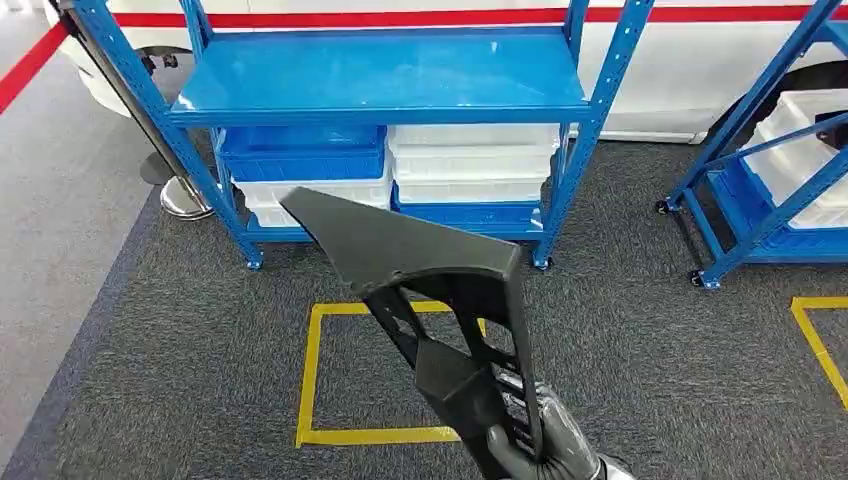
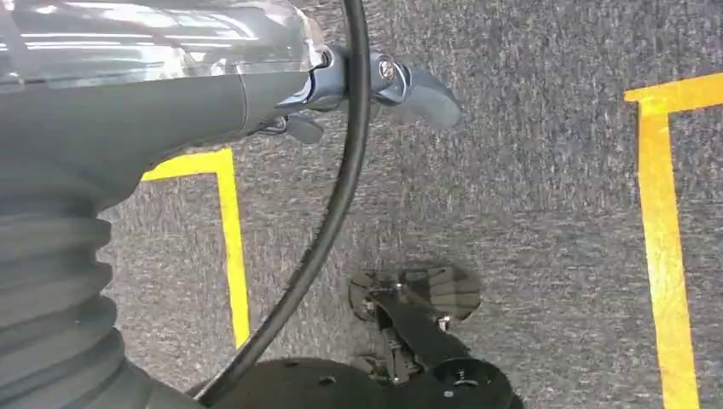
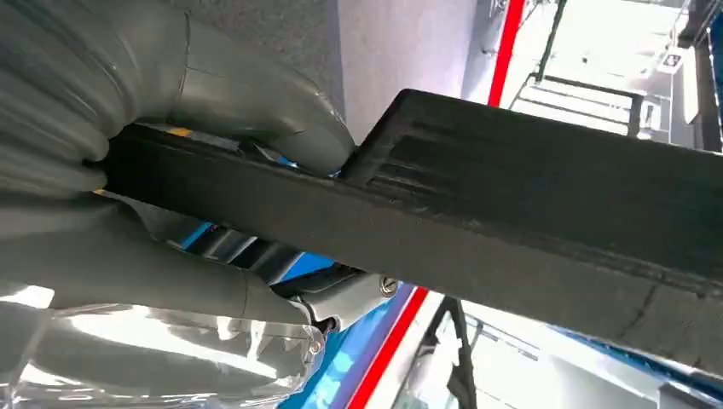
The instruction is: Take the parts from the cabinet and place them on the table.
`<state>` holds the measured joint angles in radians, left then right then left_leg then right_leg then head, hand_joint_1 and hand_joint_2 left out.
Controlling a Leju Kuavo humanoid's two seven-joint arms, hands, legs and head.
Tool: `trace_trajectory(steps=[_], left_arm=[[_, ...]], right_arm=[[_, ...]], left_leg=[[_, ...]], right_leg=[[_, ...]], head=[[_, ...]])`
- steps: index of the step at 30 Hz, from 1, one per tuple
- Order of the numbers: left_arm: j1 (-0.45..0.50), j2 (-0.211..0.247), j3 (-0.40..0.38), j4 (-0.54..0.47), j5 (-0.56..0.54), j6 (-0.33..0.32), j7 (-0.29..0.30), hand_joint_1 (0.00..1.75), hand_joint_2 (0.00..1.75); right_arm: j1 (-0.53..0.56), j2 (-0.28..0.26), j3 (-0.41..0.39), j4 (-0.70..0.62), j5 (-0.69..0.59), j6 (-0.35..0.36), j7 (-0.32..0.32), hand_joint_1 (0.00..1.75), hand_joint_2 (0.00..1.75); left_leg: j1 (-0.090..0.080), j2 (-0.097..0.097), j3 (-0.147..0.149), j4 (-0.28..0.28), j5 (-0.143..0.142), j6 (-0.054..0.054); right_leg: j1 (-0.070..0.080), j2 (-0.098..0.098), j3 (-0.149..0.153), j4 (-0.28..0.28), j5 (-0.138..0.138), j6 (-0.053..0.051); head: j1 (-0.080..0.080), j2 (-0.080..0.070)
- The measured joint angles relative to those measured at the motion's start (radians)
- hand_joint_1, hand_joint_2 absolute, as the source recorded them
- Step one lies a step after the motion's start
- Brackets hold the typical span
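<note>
Your robot's left hand (image 2: 341, 89), a grey moulded hand with a thick blue-grey thumb, sits past a matt grey ribbed wrist cover and a glossy clear sleeve, with a black cable looping across it and a small silver screw at the thumb base. Its right hand (image 3: 170, 221) shows smooth grey fingers, crinkled clear wrapping and one silver screw.

A square of yellow tape (image 1: 312, 375) lies on the grey carpet (image 1: 180, 350). At far left stands a chrome stanchion base (image 1: 185, 197) with a red belt (image 1: 30, 65).
</note>
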<state>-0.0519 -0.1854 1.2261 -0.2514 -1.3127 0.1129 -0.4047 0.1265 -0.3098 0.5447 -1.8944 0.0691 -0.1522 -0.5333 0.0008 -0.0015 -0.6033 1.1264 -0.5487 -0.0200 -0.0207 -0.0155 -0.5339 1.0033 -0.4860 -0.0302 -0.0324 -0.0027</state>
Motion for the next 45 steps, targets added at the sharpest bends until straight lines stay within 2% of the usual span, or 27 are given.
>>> trace_trajectory(steps=[2, 3, 4, 5, 7, 8, 12, 13, 14, 17, 18, 20, 22, 23, 27, 28, 30, 32, 33, 34, 35, 37, 38, 39, 41, 43, 45], left_arm=[[0.001, 0.000, 0.000, 0.000, 0.000, 0.000, 0.000, 0.00, 1.75], [0.003, 0.000, 0.000, 0.000, 0.000, 0.000, 0.000, 0.00, 1.75], [0.003, 0.000, 0.000, 0.000, 0.000, 0.000, 0.000, 0.00, 1.75], [0.003, 0.000, 0.000, 0.000, 0.000, 0.000, 0.000, 0.00, 1.75], [0.003, 0.001, 0.000, 0.000, 0.000, 0.000, 0.000, 0.00, 1.75], [0.002, 0.002, 0.000, 0.000, 0.000, 0.000, 0.000, 0.00, 1.75], [0.003, 0.002, 0.000, 0.000, 0.000, 0.000, 0.000, 0.00, 1.75], [0.003, 0.000, 0.000, 0.000, 0.000, 0.000, 0.000, 0.00, 1.75], [0.002, 0.000, 0.000, 0.000, 0.000, 0.000, 0.000, 0.00, 1.75], [0.002, 0.000, 0.000, 0.000, 0.000, 0.000, 0.000, 0.00, 1.75], [0.003, 0.001, 0.000, 0.000, 0.000, 0.000, 0.000, 0.00, 1.75], [0.004, 0.001, 0.000, 0.000, 0.000, 0.000, 0.000, 0.00, 1.75], [0.003, 0.001, 0.000, 0.000, 0.000, 0.000, 0.000, 0.00, 1.75], [0.003, 0.001, 0.000, 0.000, 0.000, 0.000, 0.000, 0.00, 1.75], [0.002, 0.001, 0.000, 0.000, 0.000, 0.000, 0.000, 0.00, 1.75], [0.002, 0.001, 0.000, 0.000, 0.000, 0.000, 0.000, 0.00, 1.75], [0.003, 0.001, 0.000, 0.000, 0.000, 0.000, 0.000, 0.00, 1.75], [0.003, 0.000, 0.000, 0.000, 0.000, 0.000, 0.000, 0.00, 1.75], [0.004, 0.000, 0.000, 0.000, 0.000, 0.000, 0.000, 0.00, 1.75], [0.004, 0.000, 0.000, 0.000, -0.002, 0.000, 0.000, 0.00, 1.75], [0.005, 0.000, 0.000, 0.000, -0.011, -0.003, 0.000, 0.00, 1.75], [0.005, 0.004, -0.006, 0.000, -0.032, -0.016, 0.000, 0.00, 1.75], [0.007, 0.009, -0.006, 0.000, -0.032, -0.024, 0.000, 0.00, 1.75], [0.012, 0.015, -0.006, 0.000, -0.032, -0.029, 0.000, 0.00, 1.75], [0.023, 0.016, -0.006, 0.000, -0.027, -0.034, 0.000, 0.00, 1.75], [0.021, 0.015, -0.006, 0.000, -0.029, -0.033, 0.000, 0.00, 1.75], [0.019, 0.011, -0.006, 0.000, -0.031, -0.027, -0.001, 0.00, 1.75]], right_arm=[[0.001, 0.000, 0.000, 0.000, 0.000, 0.000, 0.000, 1.75, 1.75], [0.001, 0.000, 0.000, 0.000, 0.000, 0.000, 0.000, 1.75, 1.75], [0.002, 0.000, 0.000, 0.000, 0.000, 0.000, 0.000, 1.75, 1.75], [0.002, 0.000, 0.000, 0.000, 0.000, 0.000, 0.000, 1.75, 1.75], [0.001, 0.000, 0.000, 0.000, 0.000, 0.000, 0.000, 1.75, 1.75], [0.002, 0.000, 0.000, 0.000, 0.000, 0.000, 0.000, 1.75, 1.75], [0.001, 0.000, 0.000, 0.000, 0.000, 0.000, 0.000, 1.75, 1.75], [0.001, 0.000, 0.000, 0.000, 0.000, 0.000, 0.000, 1.75, 1.75], [0.001, 0.000, 0.000, 0.000, 0.000, 0.000, 0.000, 1.75, 1.75], [0.003, 0.005, 0.000, 0.001, 0.000, 0.000, 0.000, 1.75, 1.75], [0.004, 0.005, 0.000, 0.001, 0.000, 0.000, 0.000, 1.75, 1.75], [0.004, 0.005, 0.000, 0.002, 0.000, 0.000, 0.000, 1.75, 1.75], [0.003, 0.005, 0.000, 0.002, 0.000, 0.000, 0.000, 1.75, 1.75], [0.002, 0.005, 0.000, 0.002, 0.000, 0.000, 0.000, 1.75, 1.75], [0.003, 0.005, 0.000, 0.001, 0.000, 0.000, 0.000, 1.75, 1.75], [0.003, 0.006, 0.000, 0.001, 0.000, 0.000, 0.000, 1.75, 1.75], [0.002, 0.002, 0.000, 0.001, 0.000, 0.000, 0.000, 1.75, 1.75], [0.002, 0.002, 0.000, 0.001, 0.000, 0.000, 0.000, 1.75, 1.75], [0.003, 0.002, 0.000, 0.001, 0.000, 0.000, 0.000, 1.75, 1.75], [0.004, 0.002, 0.000, 0.001, 0.000, -0.004, 0.000, 1.75, 1.75], [0.014, 0.002, 0.000, 0.001, -0.007, -0.023, -0.003, 1.75, 1.75], [0.101, 0.002, -0.029, -0.020, -0.046, -0.082, -0.054, 1.75, 1.75], [0.143, 0.002, -0.049, -0.031, -0.070, -0.081, -0.095, 1.75, 1.75], [0.173, 0.002, -0.068, -0.031, -0.082, -0.073, -0.132, 1.75, 1.75], [0.181, 0.002, -0.082, -0.021, -0.084, -0.063, -0.151, 1.75, 1.75], [0.185, 0.002, -0.089, -0.002, -0.084, -0.069, -0.156, 1.75, 1.75], [0.188, 0.005, -0.097, 0.014, -0.084, -0.073, -0.156, 1.75, 1.75]], left_leg=[[0.003, 0.000, -0.060, 0.157, -0.072, -0.009], [0.004, 0.000, -0.070, 0.192, -0.074, -0.012], [0.004, 0.001, -0.056, 0.176, -0.053, -0.013], [0.004, 0.001, -0.020, 0.117, -0.014, -0.012], [0.004, -0.001, 0.083, -0.065, 0.063, -0.004], [0.001, -0.003, 0.112, -0.113, 0.041, 0.004], [-0.005, -0.003, 0.096, -0.127, 0.057, 0.023], [0.007, 0.001, 0.104, -0.141, 0.070, 0.038], [0.006, 0.002, 0.098, -0.143, 0.075, 0.044], [0.002, 0.003, 0.077, -0.139, 0.087, 0.054], [0.001, 0.003, 0.071, -0.137, 0.089, 0.054], [0.001, 0.003, 0.065, -0.131, 0.090, 0.051], [0.001, 0.002, 0.064, -0.123, 0.089, 0.048], [0.001, 0.002, 0.060, -0.120, 0.088, 0.043], [-0.003, 0.003, 0.051, -0.116, 0.097, 0.017], [-0.004, 0.001, 0.048, -0.111, 0.092, 0.011], [0.001, 0.000, 0.017, -0.037, 0.027, -0.001], [0.003, 0.000, -0.052, 0.126, -0.057, -0.011], [0.003, 0.000, -0.075, 0.185, -0.074, -0.012], [0.003, 0.000, -0.077, 0.199, -0.065, -0.011], [0.003, 0.000, -0.057, 0.167, -0.036, -0.009], [0.001, -0.017, 0.034, 0.001, 0.051, 0.005], [0.000, -0.046, 0.074, -0.076, 0.072, 0.015], [0.003, -0.079, 0.101, -0.108, 0.057, 0.024], [-0.001, -0.056, 0.097, -0.123, 0.059, 0.023], [0.003, -0.031, 0.103, -0.141, 0.065, 0.033], [0.009, -0.005, 0.110, -0.160, 0.078, 0.044]], right_leg=[[0.001, -0.002, -0.010, 0.002, 0.006, -0.002], [0.001, -0.002, -0.015, 0.004, 0.008, -0.001], [0.001, -0.002, -0.017, 0.006, 0.010, 0.000], [0.001, -0.001, -0.019, 0.010, 0.011, 0.002], [0.000, 0.000, -0.022, 0.017, 0.011, 0.003], [0.003, 0.000, -0.026, 0.020, 0.012, 0.008], [0.004, 0.002, -0.030, 0.014, 0.029, 0.035], [0.003, 0.004, -0.034, 0.021, 0.020, 0.040], [0.004, 0.006, -0.046, 0.046, -0.009, 0.040], [-0.002, 0.006, -0.135, 0.264, -0.136, 0.045], [-0.003, 0.006, -0.152, 0.310, -0.145, 0.047], [-0.004, 0.006, -0.118, 0.267, -0.095, 0.048], [-0.005, 0.005, -0.018, 0.093, -0.013, 0.043], [-0.005, 0.004, 0.013, 0.033, -0.025, 0.039], [0.006, 0.007, 0.006, 0.020, -0.020, 0.026], [-0.003, 0.006, 0.006, 0.010, -0.012, 0.015], [-0.003, 0.003, 0.000, 0.009, -0.006, 0.004], [0.001, 0.002, -0.009, 0.010, -0.002, -0.002], [0.003, 0.003, -0.013, 0.012, 0.000, -0.003], [0.004, 0.012, -0.015, 0.014, 0.001, -0.001], [0.005, 0.016, -0.016, 0.016, 0.002, -0.001], [0.008, 0.021, -0.012, 0.018, 0.000, 0.002], [0.008, 0.023, -0.011, 0.018, 0.000, 0.002], [0.011, 0.031, -0.019, 0.020, 0.002, 0.006], [0.004, 0.065, -0.028, 0.019, 0.013, 0.021], [0.007, 0.091, -0.031, 0.010, 0.024, 0.036], [0.006, 0.041, -0.054, 0.058, -0.017, 0.037]], head=[[0.000, 0.000], [0.000, 0.000], [0.000, 0.000], [0.000, 0.000], [0.000, 0.000], [0.000, 0.000], [0.000, 0.000], [0.000, 0.000], [0.001, 0.000], [0.000, 0.000], [0.000, 0.000], [0.000, 0.000], [0.000, 0.000], [0.000, 0.000], [0.000, 0.000], [0.000, 0.000], [0.000, 0.000], [0.000, 0.000], [0.000, 0.000], [0.000, 0.000], [0.000, 0.000], [0.000, 0.000], [0.000, 0.000], [0.000, 0.000], [0.000, 0.000], [0.000, 0.000], [0.001, 0.000]])
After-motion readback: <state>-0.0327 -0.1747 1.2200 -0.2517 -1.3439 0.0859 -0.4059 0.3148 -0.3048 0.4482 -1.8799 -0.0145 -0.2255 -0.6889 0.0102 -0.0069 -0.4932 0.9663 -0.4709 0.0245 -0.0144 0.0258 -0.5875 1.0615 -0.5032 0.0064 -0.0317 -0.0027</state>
